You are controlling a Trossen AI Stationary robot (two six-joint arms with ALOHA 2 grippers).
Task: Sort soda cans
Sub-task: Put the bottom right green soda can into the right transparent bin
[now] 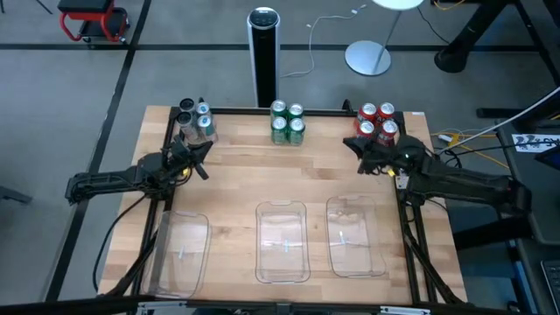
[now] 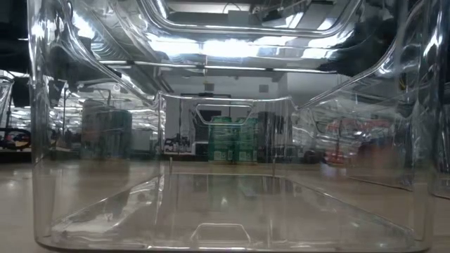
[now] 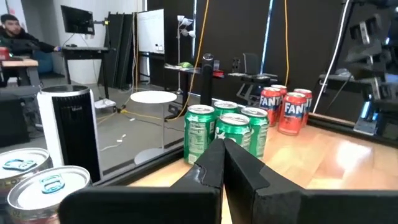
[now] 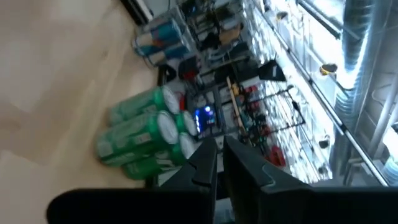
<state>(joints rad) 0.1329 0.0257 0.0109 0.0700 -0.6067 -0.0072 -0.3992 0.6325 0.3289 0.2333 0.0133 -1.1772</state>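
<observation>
While nothing is yet being carried, the high view is showing all twelve soda cans standing upright in three clusters along the table's [image 1: 236,175] far edge: silver/black cans [image 1: 194,120] at the far left corner, green cans [image 1: 287,122] at the middle, red cans [image 1: 377,122] at the far right corner. The left gripper [image 1: 199,156] is hovering just beside the silver/black cluster, jaws clenched on nothing; the right gripper [image 1: 357,144] is sitting next to the red cluster, likewise clenched and empty. Three clear trays [image 1: 282,241] are lying empty along the near edge.

The low view is looking through a tray wall [image 2: 225,140]; the green cans [image 2: 232,140] are showing dimly beyond.

The left wrist view is showing green cans [image 3: 227,130], red cans [image 3: 286,109] and two silver tops [image 3: 37,180] near the closed fingers [image 3: 249,168].

The right wrist view is showing green cans [image 4: 140,134] past shut fingers [image 4: 245,165].

Judgement: the cans are looking rigid but thin-walled, smooth and slippery; weight cannot be told. Gripping mid-body across the sides is appearing soundest.
</observation>
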